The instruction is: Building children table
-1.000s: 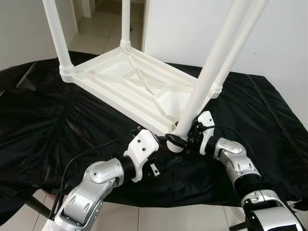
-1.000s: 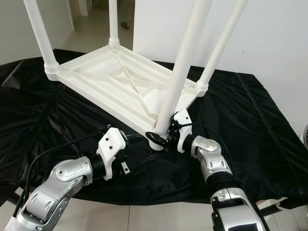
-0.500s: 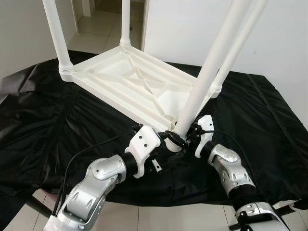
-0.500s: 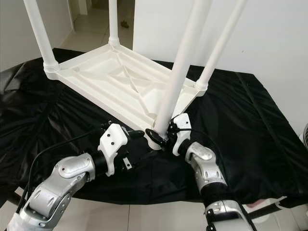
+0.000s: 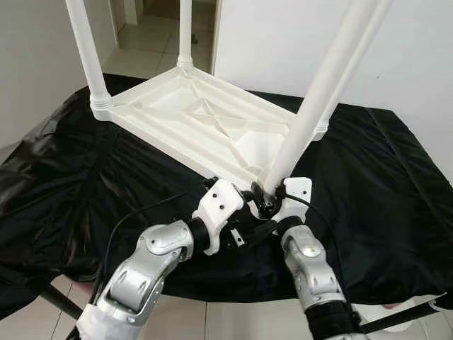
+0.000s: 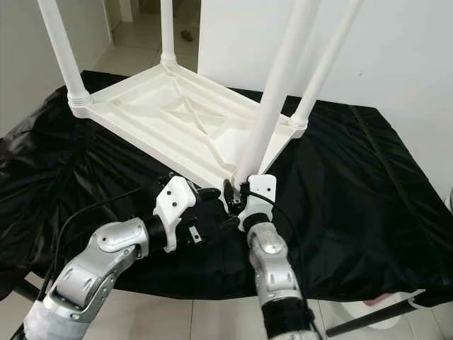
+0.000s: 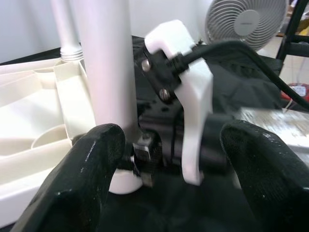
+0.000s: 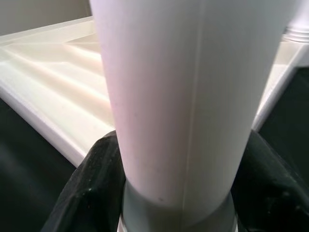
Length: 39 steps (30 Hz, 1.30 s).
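Observation:
A white plastic children's table [image 5: 205,120] lies upside down on a black cloth [image 5: 78,177]. Three legs stand in its far and side corners. The fourth white leg [image 5: 311,113] leans up from the near corner, and my right gripper [image 5: 263,204] is shut on its foot. In the right wrist view this leg [image 8: 188,96] stands between the black fingers [image 8: 91,183]. My left gripper [image 5: 249,218] is open just left of that foot. The left wrist view has its fingers [image 7: 96,179] spread, with the leg [image 7: 104,63] and the right wrist's white mount [image 7: 188,96] between them.
The cloth-covered worktop ends just in front of my arms, with tiled floor [image 5: 233,322] below. A white wall [image 5: 269,35] stands behind and a doorway [image 5: 152,28] opens at the back left. A fan [image 7: 246,21] stands off to the right.
My right forearm has swung in toward the middle while still holding the leg's foot, which now sits closer to the table's near corner. The left gripper has closed in beside it.

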### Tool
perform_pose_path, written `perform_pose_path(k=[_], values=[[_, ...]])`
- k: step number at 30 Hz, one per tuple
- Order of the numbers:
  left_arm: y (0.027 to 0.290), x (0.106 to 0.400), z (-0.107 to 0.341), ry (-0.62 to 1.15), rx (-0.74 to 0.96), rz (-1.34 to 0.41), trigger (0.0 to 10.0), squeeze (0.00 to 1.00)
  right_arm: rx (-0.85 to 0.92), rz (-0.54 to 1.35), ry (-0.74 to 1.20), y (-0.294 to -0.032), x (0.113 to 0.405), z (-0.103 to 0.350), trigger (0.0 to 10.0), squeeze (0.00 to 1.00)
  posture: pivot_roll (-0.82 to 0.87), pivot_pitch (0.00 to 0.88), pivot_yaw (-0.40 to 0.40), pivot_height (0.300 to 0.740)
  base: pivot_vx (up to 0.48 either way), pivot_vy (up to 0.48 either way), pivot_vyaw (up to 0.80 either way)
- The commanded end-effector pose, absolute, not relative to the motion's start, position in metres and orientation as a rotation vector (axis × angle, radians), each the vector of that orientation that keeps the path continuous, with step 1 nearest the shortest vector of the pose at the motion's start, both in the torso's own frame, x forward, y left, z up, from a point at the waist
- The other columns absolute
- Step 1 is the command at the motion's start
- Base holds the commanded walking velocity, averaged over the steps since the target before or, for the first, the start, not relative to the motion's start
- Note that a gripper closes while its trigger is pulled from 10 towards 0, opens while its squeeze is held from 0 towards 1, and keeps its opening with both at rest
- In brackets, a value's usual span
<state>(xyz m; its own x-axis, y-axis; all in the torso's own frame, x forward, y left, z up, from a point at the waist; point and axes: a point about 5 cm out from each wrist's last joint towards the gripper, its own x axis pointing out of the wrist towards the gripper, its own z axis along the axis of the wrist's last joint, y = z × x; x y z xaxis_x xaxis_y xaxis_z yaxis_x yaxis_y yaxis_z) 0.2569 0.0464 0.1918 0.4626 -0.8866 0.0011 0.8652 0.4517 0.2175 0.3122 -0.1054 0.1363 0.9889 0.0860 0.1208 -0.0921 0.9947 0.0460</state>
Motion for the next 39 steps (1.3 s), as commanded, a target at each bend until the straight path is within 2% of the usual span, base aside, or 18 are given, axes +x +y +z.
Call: perform_pose_path(k=[1, 6, 7, 11, 12, 13, 14, 36, 37, 39], values=[[0.042, 0.255, 0.192, -0.13, 0.2, -1.103, 10.0, 0.0, 0.044, 0.085, -0.091, -0.108, 0.309, 0.131, 0.0, 0.0, 0.0, 0.098, -0.091, 0.74, 0.0, 0.0, 0.0], [0.042, 0.255, 0.192, -0.131, 0.199, -1.103, 10.0, 0.0, 0.054, 0.104, -0.096, -0.107, 0.308, 0.133, 0.0, 0.0, 0.0, 0.098, -0.091, 0.74, 0.0, 0.0, 0.0], [0.043, 0.254, 0.191, -0.128, 0.197, -1.102, 10.0, 0.0, 0.042, 0.154, -0.086, -0.103, 0.301, 0.133, 10.0, 0.0, 0.01, 0.1, -0.093, 0.74, 0.0, 0.0, 0.0], [0.043, 0.255, 0.191, -0.128, 0.197, -1.101, 10.0, 0.0, 0.032, 0.172, -0.098, -0.102, 0.3, 0.134, 10.0, 0.0, 0.01, 0.1, -0.094, 0.74, 0.0, 0.0, 0.0], [0.043, 0.255, 0.191, -0.129, 0.197, -1.1, 10.0, 0.0, 0.039, 0.176, -0.096, -0.1, 0.298, 0.135, 10.0, 0.89, 0.01, 0.099, -0.095, 0.74, 0.0, 0.0, 0.0], [0.043, 0.255, 0.191, -0.129, 0.197, -1.1, 10.0, 0.0, 0.039, 0.176, -0.096, -0.1, 0.298, 0.135, 10.0, 0.89, 0.01, 0.099, -0.095, 0.74, 0.0, 0.0, 0.0], [0.042, 0.256, 0.191, -0.131, 0.198, -1.098, 10.0, 0.0, 0.044, 0.191, -0.106, -0.1, 0.297, 0.138, 10.0, 1.0, 0.01, 0.096, -0.095, 0.74, 0.0, 0.0, 0.0], [0.04, 0.258, 0.191, -0.147, 0.207, -1.102, 10.0, 0.0, 0.0, 0.178, -0.104, -0.11, 0.292, 0.14, 10.0, 1.0, 0.01, 0.074, -0.102, 0.74, 0.0, 0.0, 0.0], [0.04, 0.258, 0.191, -0.149, 0.208, -1.099, 10.0, 0.0, -0.011, 0.202, -0.119, -0.112, 0.288, 0.141, 10.0, 0.0, 0.01, 0.074, -0.102, 0.74, 0.0, 0.0, 0.0], [0.041, 0.259, 0.192, -0.152, 0.212, -1.096, 10.0, 0.0, -0.027, 0.233, -0.146, -0.115, 0.282, 0.143, 10.0, 0.0, 0.0, 0.072, -0.102, 0.74, 0.0, 0.0, 0.0]])
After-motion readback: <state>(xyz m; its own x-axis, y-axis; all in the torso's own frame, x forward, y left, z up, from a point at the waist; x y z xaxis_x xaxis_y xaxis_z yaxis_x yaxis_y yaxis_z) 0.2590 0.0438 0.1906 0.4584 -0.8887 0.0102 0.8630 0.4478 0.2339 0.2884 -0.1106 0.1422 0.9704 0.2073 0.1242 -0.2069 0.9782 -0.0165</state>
